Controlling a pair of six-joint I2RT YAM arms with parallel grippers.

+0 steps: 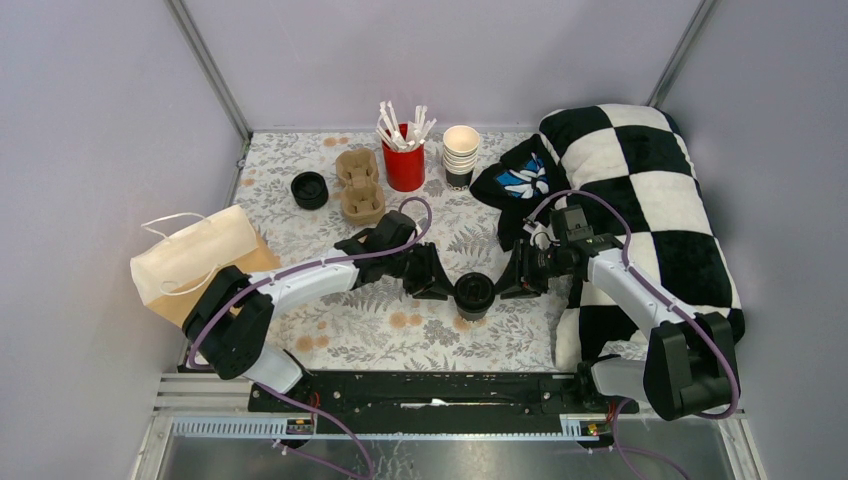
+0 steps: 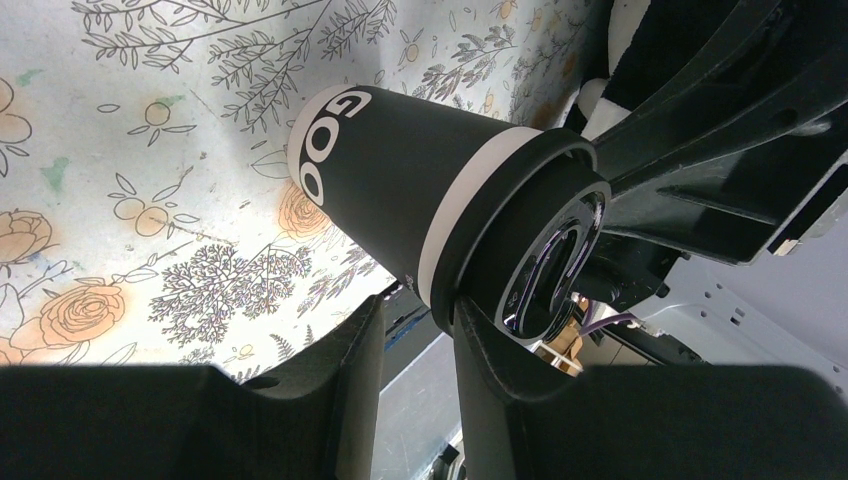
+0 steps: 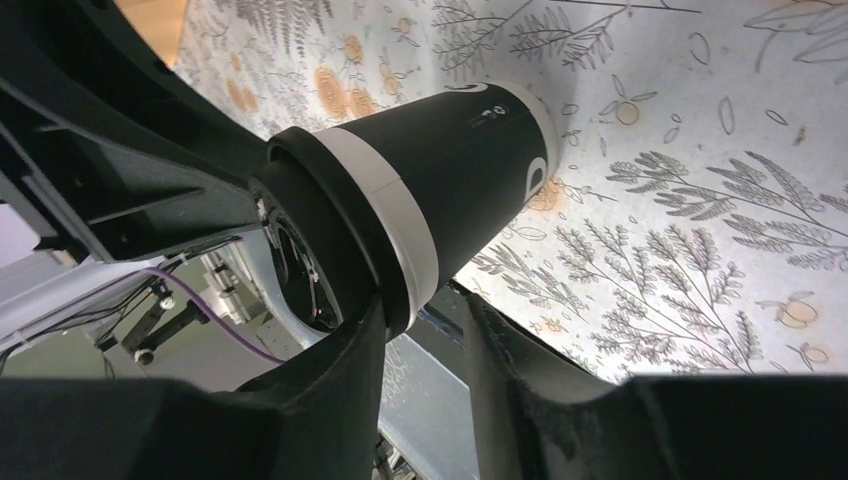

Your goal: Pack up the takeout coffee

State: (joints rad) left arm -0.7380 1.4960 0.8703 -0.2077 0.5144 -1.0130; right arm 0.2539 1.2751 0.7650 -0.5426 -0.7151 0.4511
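Centrally, near side of the floral tablecloth (image 1: 330, 330): one takeout coffee cup (image 1: 473, 292) upright, black lid on, white band beneath the lid, black wall with white lettering "GOO" in the left wrist view. Left gripper (image 1: 448, 285) meets it from the left, right gripper (image 1: 500, 283) from the right, both at lid height. Left claw narrow: the lid rim dips between its fingers (image 2: 330, 380), with a sliver of gap beside the rim. Right claw also narrow: the rim lies against one of its fingers (image 3: 320, 400) and the rest of the gap is free. Loose black lids lie far left, well apart from both arms. Just right of them is a cardboard cup carrier (image 1: 360, 185) with two wells. Next right, a red cup (image 1: 404, 165) holds a bunch of white sticks (image 1: 402, 125). Beside that is a stack of nested cream cups (image 1: 460, 155) with a dark base. A cream paper bag (image 1: 200, 258) with white handles lies at the left edge; contents cannot be told. A black-and-white checkered cushion (image 1: 650, 190) fills the right side, a dark cloth with a blue-white print (image 1: 522, 180) against it.
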